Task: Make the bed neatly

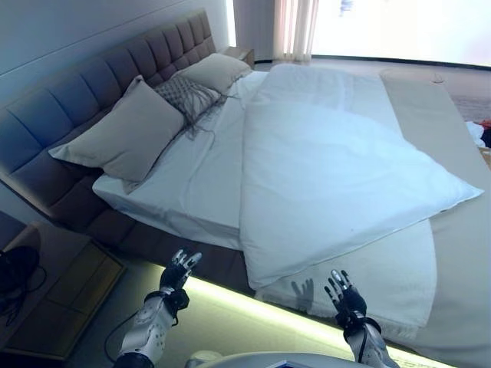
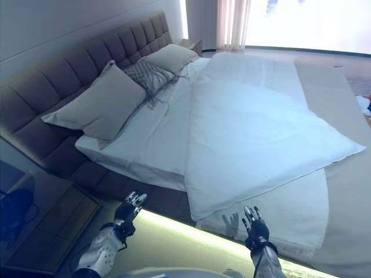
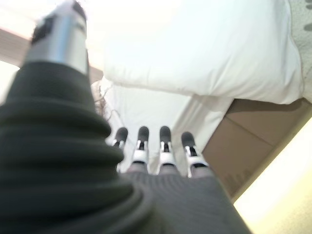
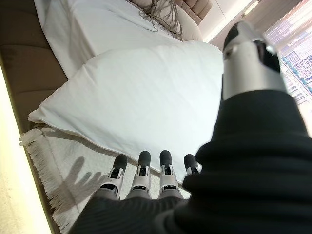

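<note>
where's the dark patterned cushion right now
In the left eye view the dark patterned cushion sits at the head of the bed, propped against the headboard between the two plain pillows, nearer and farther.

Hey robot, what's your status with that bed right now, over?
Left hand and right hand open, holding nothing. White duvet lies crooked on the bed, untouched. Nothing in the way.

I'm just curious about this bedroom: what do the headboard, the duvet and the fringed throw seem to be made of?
Headboard: padded upholstery, likely grey-brown fabric or faux leather, stitched into soft square panels; which one can't be told.
Duvet: smooth white woven cloth, probably cotton, puffy with filling and lightly creased.
Throw: cream textile with a nubby, towel-like surface and a tasselled fringe along its edge.
</note>
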Controlling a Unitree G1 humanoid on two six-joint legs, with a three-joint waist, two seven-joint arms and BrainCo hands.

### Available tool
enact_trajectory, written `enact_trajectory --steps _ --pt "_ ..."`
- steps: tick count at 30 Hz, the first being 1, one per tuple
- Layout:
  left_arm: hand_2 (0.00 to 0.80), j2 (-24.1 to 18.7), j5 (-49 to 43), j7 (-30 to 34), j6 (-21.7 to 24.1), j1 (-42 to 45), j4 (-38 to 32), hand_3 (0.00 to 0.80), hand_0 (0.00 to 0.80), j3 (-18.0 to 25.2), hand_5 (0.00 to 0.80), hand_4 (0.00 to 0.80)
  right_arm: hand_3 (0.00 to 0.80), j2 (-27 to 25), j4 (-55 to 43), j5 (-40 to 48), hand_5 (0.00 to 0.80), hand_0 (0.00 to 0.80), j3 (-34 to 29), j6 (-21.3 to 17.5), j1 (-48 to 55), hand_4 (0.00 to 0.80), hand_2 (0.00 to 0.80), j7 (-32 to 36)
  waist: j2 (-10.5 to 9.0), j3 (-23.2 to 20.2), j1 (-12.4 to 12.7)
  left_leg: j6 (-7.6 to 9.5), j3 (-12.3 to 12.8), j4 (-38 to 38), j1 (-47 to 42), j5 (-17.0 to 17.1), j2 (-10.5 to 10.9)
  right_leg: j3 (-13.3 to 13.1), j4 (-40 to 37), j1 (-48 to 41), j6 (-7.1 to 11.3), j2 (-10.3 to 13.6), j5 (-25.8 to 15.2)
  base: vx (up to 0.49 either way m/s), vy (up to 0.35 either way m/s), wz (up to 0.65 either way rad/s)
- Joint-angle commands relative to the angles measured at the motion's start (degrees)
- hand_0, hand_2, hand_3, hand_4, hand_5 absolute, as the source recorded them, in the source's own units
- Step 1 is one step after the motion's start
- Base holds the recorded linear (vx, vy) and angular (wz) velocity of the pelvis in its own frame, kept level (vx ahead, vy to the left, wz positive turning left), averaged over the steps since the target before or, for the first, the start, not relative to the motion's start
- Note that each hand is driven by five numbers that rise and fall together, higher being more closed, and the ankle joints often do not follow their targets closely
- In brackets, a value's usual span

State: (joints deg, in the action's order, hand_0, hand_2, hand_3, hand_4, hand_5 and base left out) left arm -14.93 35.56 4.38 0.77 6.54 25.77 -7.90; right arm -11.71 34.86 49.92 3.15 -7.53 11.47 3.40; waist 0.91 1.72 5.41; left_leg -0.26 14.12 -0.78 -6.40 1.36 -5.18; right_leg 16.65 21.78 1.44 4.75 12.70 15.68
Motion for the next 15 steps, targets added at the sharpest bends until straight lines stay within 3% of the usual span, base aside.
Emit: enact_trajectory --steps 1,9,15 --pt "0.000 -2.80 -1.57 0.08 1.60 -3.01 -5.21 0.000 0.000 1.32 0.000 0.000 0.000 1.91 -1.52 -0.39 0.000 0.000 -0.31 -0.68 -2.10 0.000 0.000 1.81 -4.42 2.18 -0.42 -1.65 -0.21 -1.58 -0.01 -3.51 0.70 2.50 -22.76 -7.55 4.75 0.74 -20.36 0.000 0.000 0.00" --pt "0.000 -2.97 -3.44 3.45 2.81 0.13 -6.00 0.000 0.000 1.79 0.000 0.000 0.000 1.95 -3.16 -0.54 0.000 0.000 -0.87 0.24 0.08 0.000 0.000 1.76 -4.40 2.40 -0.15 -1.58 0.45 -2.06 -0.06 -4.09 0.23 3.21 -22.77 -7.69 4.82 1.30 -20.27 0.041 -0.008 0.00" --pt "0.000 -3.58 -1.41 5.16 5.06 0.66 -7.43 0.000 0.000 0.68 0.000 0.000 0.000 0.09 -5.01 0.39 0.000 0.000 -0.43 1.32 0.21 0.000 0.000 2.13 -4.27 4.44 0.55 -1.32 -1.17 -13.68 5.68 -7.70 0.64 4.00 -19.94 -5.98 3.57 2.49 -19.78 -0.042 -0.032 0.03"
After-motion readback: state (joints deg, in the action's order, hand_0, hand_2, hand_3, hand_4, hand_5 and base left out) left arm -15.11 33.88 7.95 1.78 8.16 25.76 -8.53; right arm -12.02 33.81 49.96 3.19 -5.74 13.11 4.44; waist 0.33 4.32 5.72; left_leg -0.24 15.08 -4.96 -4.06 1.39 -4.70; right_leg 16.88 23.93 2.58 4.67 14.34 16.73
